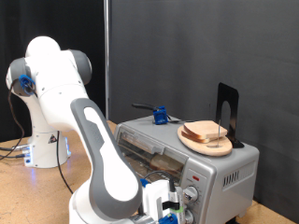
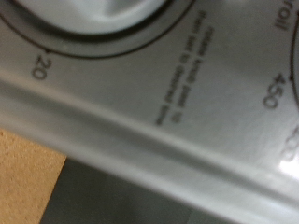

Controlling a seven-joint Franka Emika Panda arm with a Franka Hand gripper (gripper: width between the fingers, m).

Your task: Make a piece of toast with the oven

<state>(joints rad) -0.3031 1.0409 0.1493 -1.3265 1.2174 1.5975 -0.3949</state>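
From my remote seat I see the gripper [image 1: 166,207] low at the front of the oven [image 1: 201,159], right up against the control panel where the round knobs [image 1: 192,195] sit; the wrist view is filled with brushed silver panel [image 2: 168,140], the edge of a dial [image 2: 93,23] and printed marks such as 20 and 450, so the fingers are pressed close to a knob. Whether the claw is open or clamped I cannot tell, since the arm's white body and the blur hide the fingertips. The piece of toast [image 1: 207,132] lies well above the claw and off to its far side, resting on a round wooden plate [image 1: 205,143] on the oven's roof, with a black stand [image 1: 228,110] just behind it and a small blue object [image 1: 160,117] further along the roof. I judge the slice to be light, slightly springy and crumbly (easy to dent), so I would take it by opposite crust edges with a gentle pinch, where the tan rim is firmest. The plate may crowd the fingers.
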